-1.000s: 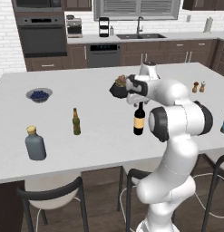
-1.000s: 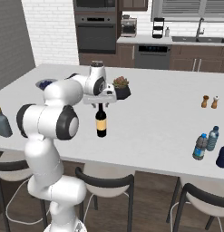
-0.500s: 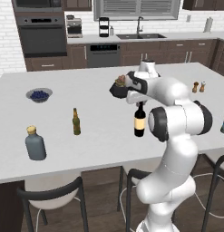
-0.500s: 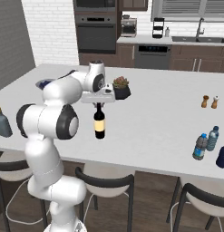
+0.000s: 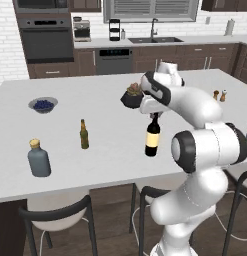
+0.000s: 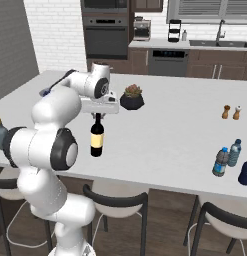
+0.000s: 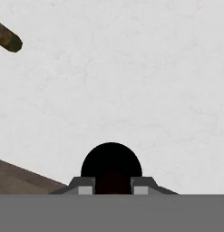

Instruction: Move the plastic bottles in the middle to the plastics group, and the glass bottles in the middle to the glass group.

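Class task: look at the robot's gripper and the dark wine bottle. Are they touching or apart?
Touching. In the hand view the gripper has its jaws closed against the top of the wine bottle; the left base view shows the hand over the bottle's neck.

White tabletop (image 5: 95, 165), carrying a bowl of blue berries (image 5: 43, 104) near the far left, a small potted plant (image 6: 132, 97) in a dark pot toward the middle, salt and pepper shakers (image 6: 231, 112) on the right. Dark stools (image 6: 115, 205) along the near edge. Oven (image 5: 47, 42) and sink (image 5: 154, 39) behind.
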